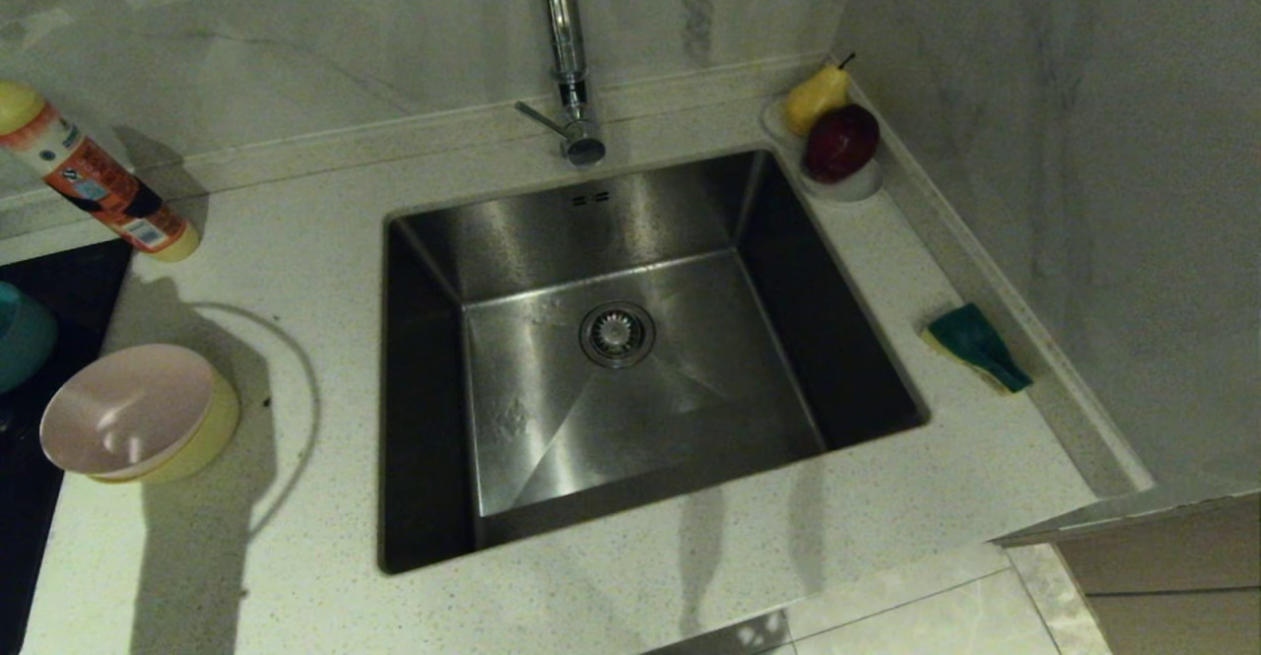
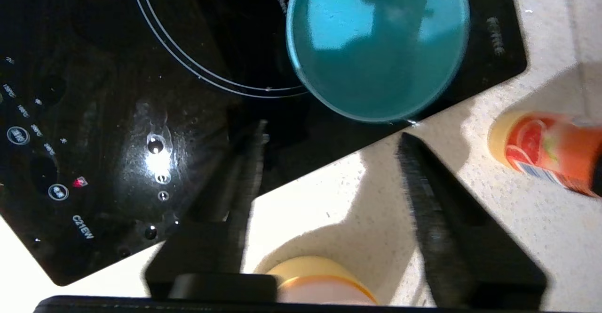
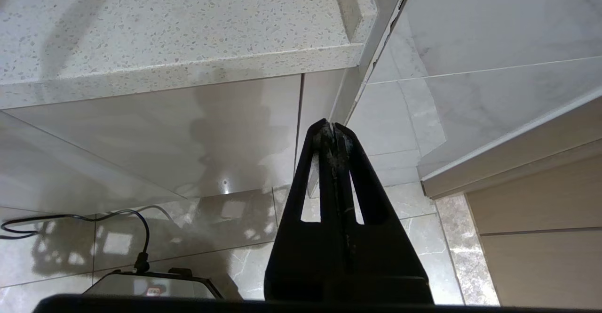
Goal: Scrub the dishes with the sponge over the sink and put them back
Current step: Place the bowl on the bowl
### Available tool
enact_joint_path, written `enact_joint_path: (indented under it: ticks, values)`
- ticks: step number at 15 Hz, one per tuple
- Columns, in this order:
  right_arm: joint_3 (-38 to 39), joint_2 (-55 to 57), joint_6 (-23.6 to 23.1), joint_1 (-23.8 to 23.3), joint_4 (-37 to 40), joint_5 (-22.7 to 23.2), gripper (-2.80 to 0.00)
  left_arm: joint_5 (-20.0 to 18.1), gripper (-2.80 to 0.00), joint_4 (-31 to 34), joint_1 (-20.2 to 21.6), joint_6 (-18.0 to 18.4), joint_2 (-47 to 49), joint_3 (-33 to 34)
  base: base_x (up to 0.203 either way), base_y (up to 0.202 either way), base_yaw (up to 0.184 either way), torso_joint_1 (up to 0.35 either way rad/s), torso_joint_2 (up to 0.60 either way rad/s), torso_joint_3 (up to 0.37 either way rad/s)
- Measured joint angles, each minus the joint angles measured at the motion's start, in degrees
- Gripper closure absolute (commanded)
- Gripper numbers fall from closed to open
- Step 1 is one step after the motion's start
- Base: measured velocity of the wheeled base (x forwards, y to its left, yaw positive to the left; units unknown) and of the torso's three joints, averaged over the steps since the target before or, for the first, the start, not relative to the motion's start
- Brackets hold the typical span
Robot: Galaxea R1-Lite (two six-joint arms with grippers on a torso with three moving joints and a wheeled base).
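Observation:
The pale pink bowl point(image 1: 128, 419) sits tilted inside the yellow bowl point(image 1: 212, 433) on the counter left of the sink point(image 1: 690, 409). The teal bowl point(image 1: 20, 335) stands on the black cooktop at the far left edge. On the counter right of the sink lies the sponge point(image 1: 975, 345), green face up. Neither arm shows in the head view. In the left wrist view my left gripper point(image 2: 334, 132) hangs open and empty over the cooktop's edge, with the teal bowl point(image 2: 376, 44) just beyond its tips and the nested pink bowl point(image 2: 324, 299) under its base. My right gripper point(image 3: 333, 127) is shut, parked just beyond the counter front.
An orange detergent bottle point(image 1: 99, 182) stands on the counter at the back left. The faucet point(image 1: 566, 44) rises behind the sink. A white dish with a pear and a red fruit point(image 1: 837, 143) sits in the back right corner. The cooktop point(image 2: 94, 92) is glossy black glass.

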Motion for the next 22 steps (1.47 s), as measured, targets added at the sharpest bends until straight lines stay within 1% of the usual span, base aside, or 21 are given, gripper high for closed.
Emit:
enact_joint_path:
  ticks: [2, 5, 9, 22]
  values:
    - [0.0, 0.0, 0.0, 0.0, 0.0, 0.0, 0.0, -0.6, -2.8, 0.0, 0.8, -0.7, 1.6, -0.5, 0.0, 0.0, 0.0, 0.0, 0.0, 0.0]
    - [0.0, 0.0, 0.0, 0.0, 0.0, 0.0, 0.0, -0.8, -2.8, -0.4, 2.3, -3.2, 3.9, -0.7, 0.0, 0.0, 0.0, 0.0, 0.0, 0.0]
    - [0.0, 0.0, 0.0, 0.0, 0.0, 0.0, 0.0, -1.5, -2.8, 0.0, 3.6, -4.4, 6.2, -2.0, 0.0, 0.0, 0.0, 0.0, 0.0, 0.0]
    - [0.0, 0.0, 0.0, 0.0, 0.0, 0.0, 0.0, -1.5, -2.8, 0.2, 4.5, -4.8, 11.5, -2.0, 0.0, 0.0, 0.0, 0.0, 0.0, 0.0]
